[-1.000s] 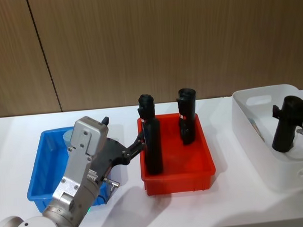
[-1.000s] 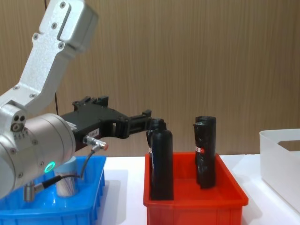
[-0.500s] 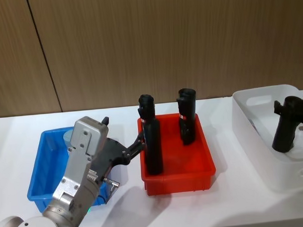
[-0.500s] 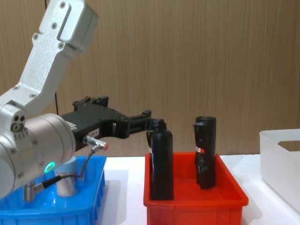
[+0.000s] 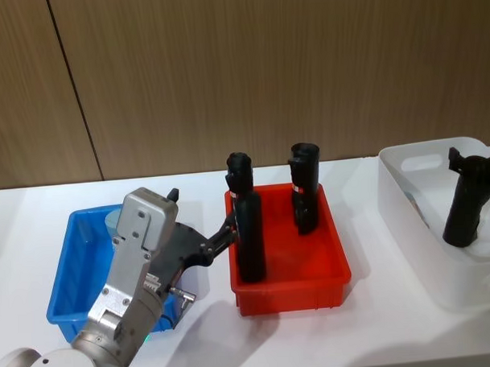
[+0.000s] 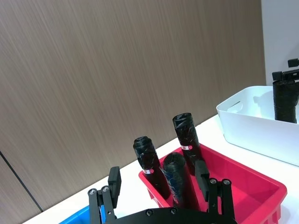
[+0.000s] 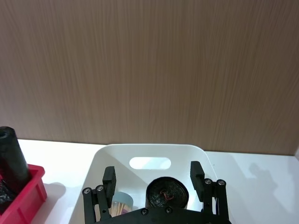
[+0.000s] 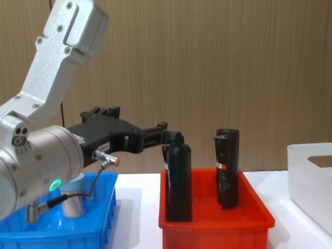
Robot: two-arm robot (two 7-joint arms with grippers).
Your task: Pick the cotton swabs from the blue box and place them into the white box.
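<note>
A cotton swab jar with a pale blue lid stands at the far end of the blue box, half hidden by my left arm. My left gripper hangs open above that box's right side, its fingers pointing at the black bottles in the red bin. In the white box at the right, another cotton swab jar lies beside an upright black bottle. My right gripper is open over the white box, one finger on each side of that bottle's top, apart from it.
The red bin sits between the two boxes with tall black bottles standing in it. A wooden wall closes off the back. Bare white table lies in front of the bins.
The right gripper has drifted a little up and to the right over the white box. The left arm has not moved.
</note>
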